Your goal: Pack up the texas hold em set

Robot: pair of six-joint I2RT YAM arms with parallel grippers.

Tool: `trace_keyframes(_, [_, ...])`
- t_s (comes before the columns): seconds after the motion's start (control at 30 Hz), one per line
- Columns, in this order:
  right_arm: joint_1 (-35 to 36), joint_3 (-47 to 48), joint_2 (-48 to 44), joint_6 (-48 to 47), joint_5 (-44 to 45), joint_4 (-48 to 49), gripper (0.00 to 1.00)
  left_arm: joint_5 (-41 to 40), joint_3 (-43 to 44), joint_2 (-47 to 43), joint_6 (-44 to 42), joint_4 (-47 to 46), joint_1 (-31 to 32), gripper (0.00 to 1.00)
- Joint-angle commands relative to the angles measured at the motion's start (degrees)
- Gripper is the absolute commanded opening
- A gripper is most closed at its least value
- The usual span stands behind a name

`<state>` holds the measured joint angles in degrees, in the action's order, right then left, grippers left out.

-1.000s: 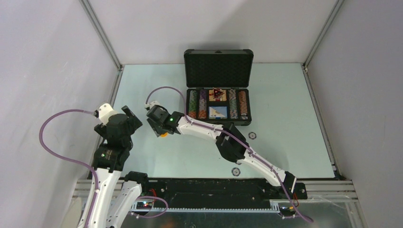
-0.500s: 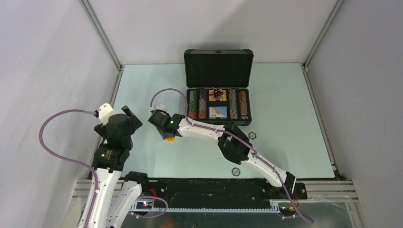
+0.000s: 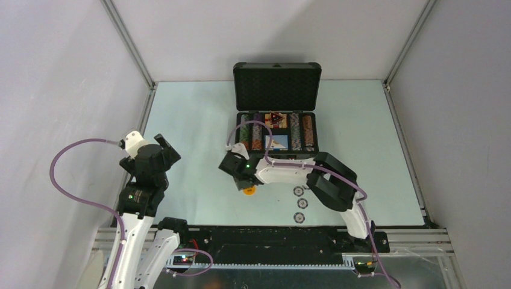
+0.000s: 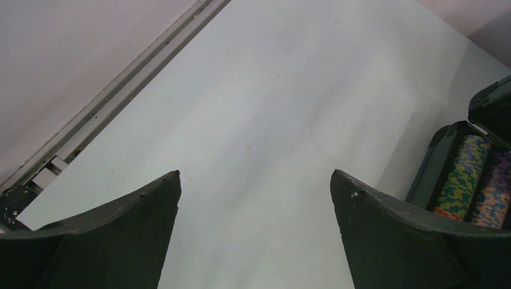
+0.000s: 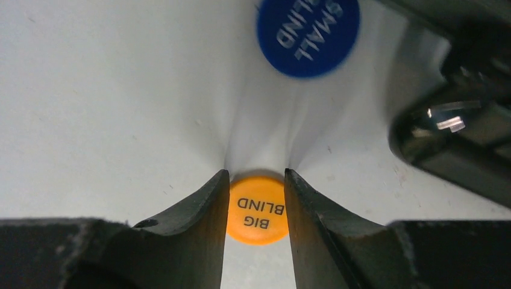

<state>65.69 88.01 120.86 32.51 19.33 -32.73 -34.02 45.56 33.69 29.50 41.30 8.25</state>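
My R hand (image 5: 256,173) clamped on orange button (image 5: 257,212), pinched btw both fingers, in front of briefcase (image 3: 277,87) left end; blue button (image 5: 308,33) just past tips. L hand (image 4: 254,174) wide open, left of briefcase.

Left gripper (image 4: 254,174): two dark fingers (image 4: 138,229), jaws spread wide, nothing between them.
Table (image 4: 271,90): pale, faintly scuffed, fills the gap between the fingers and beyond.
Rail (image 4: 120,102): metal strip along the table's left edge, at the foot of a grey wall (image 4: 72,54).
Case (image 4: 425,174): dark, at the right, partly cut off; raised lid (image 4: 491,108) behind.
Chips (image 4: 461,174): green-and-yellow mottled row in the case, a purple row (image 4: 494,192) just beside it.
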Motion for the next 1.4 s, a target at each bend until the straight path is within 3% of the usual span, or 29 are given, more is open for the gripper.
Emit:
trace_keyframes(0.0, [1.44, -9.73, -0.87, 4.57, 1.36, -6.65, 0.43, 0.36, 2.01, -0.21, -0.87, -0.99, 0.10, 0.98])
trace_keyframes(0.2, [2.91, -12.63, -3.22, 7.50, 1.65, -6.71, 0.45, 0.36, 1.99, -0.21, -0.98, -1.12, 0.12, 0.98])
trace_keyframes(0.37, [1.57, -12.64, -4.27, 8.55, -0.53, -4.43, 0.72, 0.59, 1.89, -0.06, -1.02, -1.15, 0.11, 0.98])
trace_keyframes(0.47, [0.96, -12.68, -4.81, 8.97, -1.94, -3.65, 0.76, 0.73, 1.90, -0.11, -1.02, -1.16, 0.11, 0.98])
trace_keyframes(0.8, [1.17, -12.66, -5.50, 9.35, -6.87, -6.76, 0.65, 0.97, 1.89, 0.03, -1.12, -1.36, 0.11, 0.98])
trace_keyframes(1.37, [1.33, -11.69, -4.47, 9.41, -7.38, -8.36, 0.53, 1.50, 1.83, 0.14, -1.20, -1.47, 0.14, 0.98])
